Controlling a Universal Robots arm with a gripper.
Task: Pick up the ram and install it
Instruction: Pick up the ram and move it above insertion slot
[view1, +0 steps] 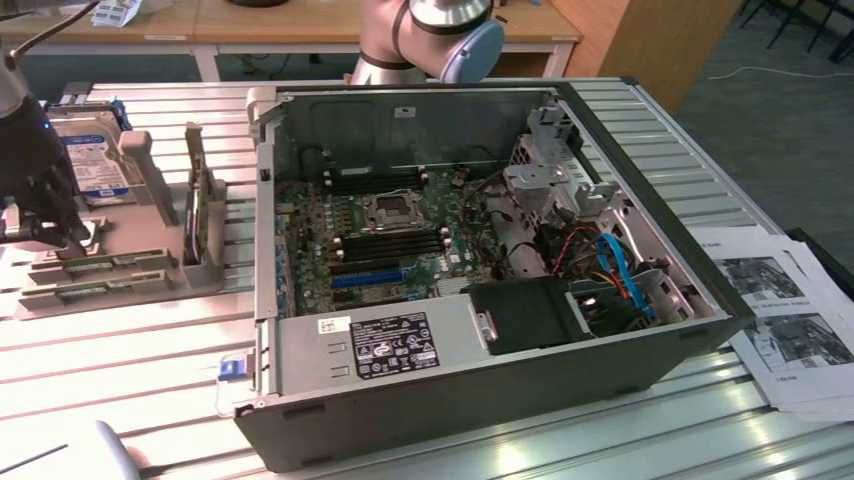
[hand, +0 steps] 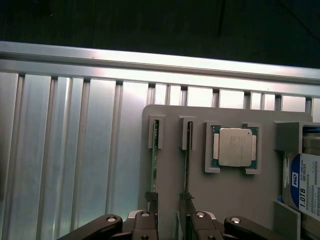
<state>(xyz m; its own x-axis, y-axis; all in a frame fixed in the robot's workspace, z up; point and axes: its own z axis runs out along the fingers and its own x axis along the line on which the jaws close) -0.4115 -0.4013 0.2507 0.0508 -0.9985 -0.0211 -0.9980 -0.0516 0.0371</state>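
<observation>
Closest up, gripper (hand: 167, 202) linkages and two toothed fingertips (hand: 148, 196), cut off at the frame edge. Partly open, clamping nothing. Hanging right over the near ends of two thin green sticks stood on edge in the grey fixture (hand: 240, 200). Just inside one fingertip, the ram (hand: 155, 160), seated in its narrow slot. Close beside it, a second stick (hand: 188, 160), near end tucked by the other fingertip. Hard to say whether either is touched. Chips on both too slim to make out edge-on. Next along the fixture, a square processor (hand: 235, 146) flat in its recess, then a hard drive (hand: 309, 185), label clipped by the frame. Underneath, ribbed aluminium table (hand: 75, 150).

Over in the exterior view, same fixture at the far left, gripper body dark above it and hiding part of the slots. Well apart, toward the exterior view's right, open computer case (view1: 467, 400) on its side, motherboard (view1: 387, 235) exposed, blue slot (view1: 367, 278) among black ones. At the edge, printed sheets (view1: 787, 320), partly cut off.
</observation>
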